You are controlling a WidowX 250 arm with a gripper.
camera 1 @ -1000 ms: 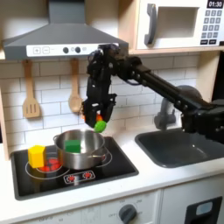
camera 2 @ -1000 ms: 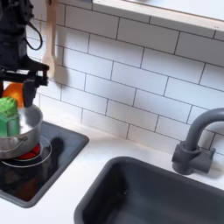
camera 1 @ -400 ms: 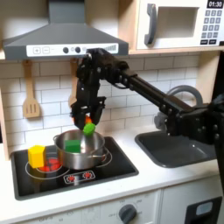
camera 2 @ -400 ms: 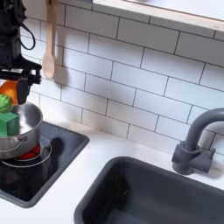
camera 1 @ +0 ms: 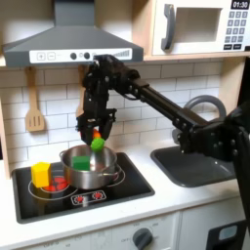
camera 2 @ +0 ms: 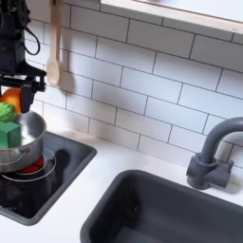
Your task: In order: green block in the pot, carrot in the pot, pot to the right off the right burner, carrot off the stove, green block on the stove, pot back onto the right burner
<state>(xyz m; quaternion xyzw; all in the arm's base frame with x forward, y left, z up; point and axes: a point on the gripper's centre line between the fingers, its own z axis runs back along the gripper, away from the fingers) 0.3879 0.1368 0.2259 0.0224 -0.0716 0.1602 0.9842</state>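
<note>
Above the pot (camera 1: 88, 166), gripper (camera 1: 97, 137) clasping carrot (camera 1: 98, 140); microwave (camera 1: 200, 26) display "01:30".

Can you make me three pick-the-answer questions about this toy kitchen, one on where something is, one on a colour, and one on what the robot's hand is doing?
1. Where is the small bright green toy cube?
A. in the shiny round steel pot
B. in the dark grey sink
C. on the wall

2. What colour is the block beside the pot?
A. blue
B. yellow
C. white

3. What is the hand doing?
A. resting open in the sink
B. holding the small orange toy carrot above the pot
C. gripping the wooden spoon

Answers:
1 A: the green cube sits inside the pot.
2 B: the block is yellow.
3 B: the hand is shut on the carrot, over the pot.
</note>
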